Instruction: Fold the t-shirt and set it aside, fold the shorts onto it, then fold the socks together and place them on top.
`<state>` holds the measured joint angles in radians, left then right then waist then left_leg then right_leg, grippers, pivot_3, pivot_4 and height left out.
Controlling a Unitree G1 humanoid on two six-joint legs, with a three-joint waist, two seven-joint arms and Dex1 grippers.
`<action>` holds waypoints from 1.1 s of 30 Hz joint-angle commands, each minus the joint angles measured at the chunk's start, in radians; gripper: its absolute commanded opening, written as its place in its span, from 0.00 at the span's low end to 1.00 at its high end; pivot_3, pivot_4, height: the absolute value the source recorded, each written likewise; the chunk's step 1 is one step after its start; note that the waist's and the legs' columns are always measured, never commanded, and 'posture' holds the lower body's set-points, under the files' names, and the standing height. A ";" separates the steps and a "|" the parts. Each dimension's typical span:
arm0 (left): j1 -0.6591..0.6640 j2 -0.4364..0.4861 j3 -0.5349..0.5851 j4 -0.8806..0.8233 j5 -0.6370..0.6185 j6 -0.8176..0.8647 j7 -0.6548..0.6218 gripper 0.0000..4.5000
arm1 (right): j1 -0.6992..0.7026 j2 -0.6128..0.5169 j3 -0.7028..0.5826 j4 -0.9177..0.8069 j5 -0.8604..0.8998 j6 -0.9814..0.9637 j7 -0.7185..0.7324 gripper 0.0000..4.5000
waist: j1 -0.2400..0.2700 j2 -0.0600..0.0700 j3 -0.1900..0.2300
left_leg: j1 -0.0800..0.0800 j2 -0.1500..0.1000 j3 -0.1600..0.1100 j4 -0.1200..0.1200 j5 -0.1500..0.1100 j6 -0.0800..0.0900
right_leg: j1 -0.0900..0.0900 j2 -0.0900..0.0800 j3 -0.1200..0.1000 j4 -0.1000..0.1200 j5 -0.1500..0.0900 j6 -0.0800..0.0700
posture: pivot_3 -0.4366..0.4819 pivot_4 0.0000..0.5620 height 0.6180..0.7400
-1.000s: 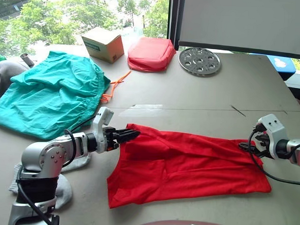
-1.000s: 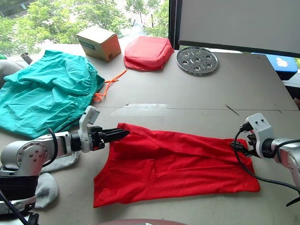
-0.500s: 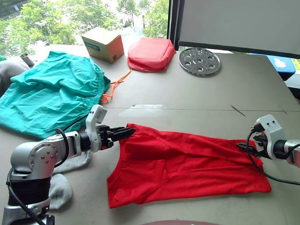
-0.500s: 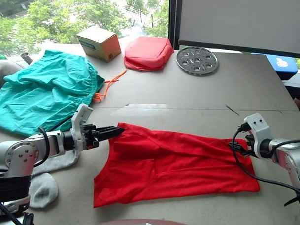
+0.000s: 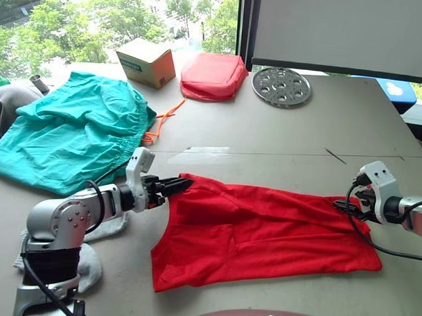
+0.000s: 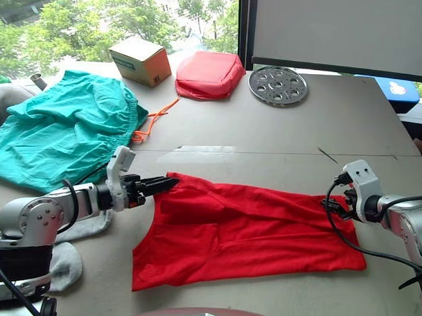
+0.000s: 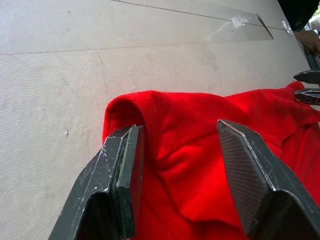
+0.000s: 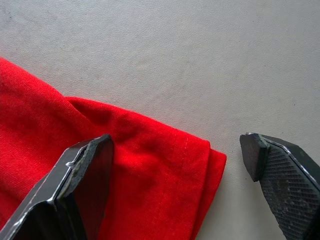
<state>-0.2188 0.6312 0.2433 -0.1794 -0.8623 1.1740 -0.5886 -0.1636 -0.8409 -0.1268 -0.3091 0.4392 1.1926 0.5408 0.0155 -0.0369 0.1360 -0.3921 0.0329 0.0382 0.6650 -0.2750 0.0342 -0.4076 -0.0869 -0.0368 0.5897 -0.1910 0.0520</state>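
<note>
Far to my left, the shorts (image 5: 66, 135) lie crumpled on the table (image 5: 267, 132), with the socks (image 5: 89, 261) under my left arm. Next, my left gripper (image 7: 177, 150) straddles the t-shirt (image 5: 264, 229) corner, jaws spread, not pinching. At the shirt's other end, my right gripper (image 8: 180, 165) also gapes wide over the folded hem.

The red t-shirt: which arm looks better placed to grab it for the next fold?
Neither alone, probably. The left gripper has open fingers astride one far corner of the t-shirt, and the right gripper, open too, is at the opposite corner, so likely both.
</note>
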 commanded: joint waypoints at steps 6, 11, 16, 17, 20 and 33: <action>-0.056 -0.042 -0.037 0.039 0.070 -0.090 0.011 0.00 | -0.006 0.014 0.003 0.001 -0.017 -0.019 -0.015 0.00 | 0.000 -0.001 -0.001 | 0.000 0.000 0.001 0.000 0.000 0.000 | 0.000 0.000 0.000 0.000 0.000 0.000 | 0.48 0.27 0.99; -0.046 -0.039 0.012 0.060 0.085 -0.117 0.024 0.00 | -0.035 0.053 -0.016 0.022 -0.046 -0.064 -0.058 0.00 | -0.002 -0.003 -0.002 | 0.001 0.000 0.000 0.000 0.000 0.000 | 0.001 0.000 0.000 0.000 0.000 0.000 | 0.48 0.27 0.99; -0.030 -0.054 0.057 0.062 0.076 -0.115 0.045 0.00 | -0.084 0.100 -0.010 0.039 -0.078 -0.164 -0.080 0.00 | -0.002 -0.002 -0.001 | 0.001 0.000 0.000 0.000 0.000 0.000 | 0.000 0.000 0.001 0.001 0.000 0.000 | 0.48 0.27 0.99; -0.026 -0.057 0.057 0.058 0.076 -0.114 0.047 0.00 | -0.092 0.102 0.003 0.047 -0.088 -0.178 -0.079 0.00 | -0.001 -0.001 -0.001 | 0.001 0.000 0.001 0.000 0.000 0.000 | 0.000 0.000 0.001 0.001 0.000 0.000 | 0.48 0.27 0.99; -0.019 -0.079 0.052 0.045 0.080 -0.119 0.067 0.00 | -0.113 0.087 0.065 0.083 -0.139 -0.243 -0.064 0.00 | 0.000 -0.002 -0.002 | 0.001 0.000 0.001 0.000 0.000 0.000 | 0.001 0.000 0.000 0.001 0.000 0.000 | 0.48 0.27 0.99; -0.099 -0.165 0.182 0.156 0.051 -0.084 0.220 0.00 | -0.034 -0.010 -0.020 -0.011 -0.103 -0.333 0.086 0.61 | -0.002 -0.001 -0.001 | 0.002 -0.001 0.000 0.000 0.000 0.000 | 0.003 0.000 0.000 0.001 0.000 0.000 | 0.48 0.27 0.99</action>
<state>-0.3050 0.4669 0.3927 -0.0190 -0.7890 1.0862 -0.3804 -0.1957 -0.8397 -0.0957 -0.2620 0.3058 0.8678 0.6016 0.0138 -0.0377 0.1349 -0.3903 0.0321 0.0379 0.6654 -0.2748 0.0342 -0.4045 -0.0866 -0.0369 0.5901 -0.1908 0.0523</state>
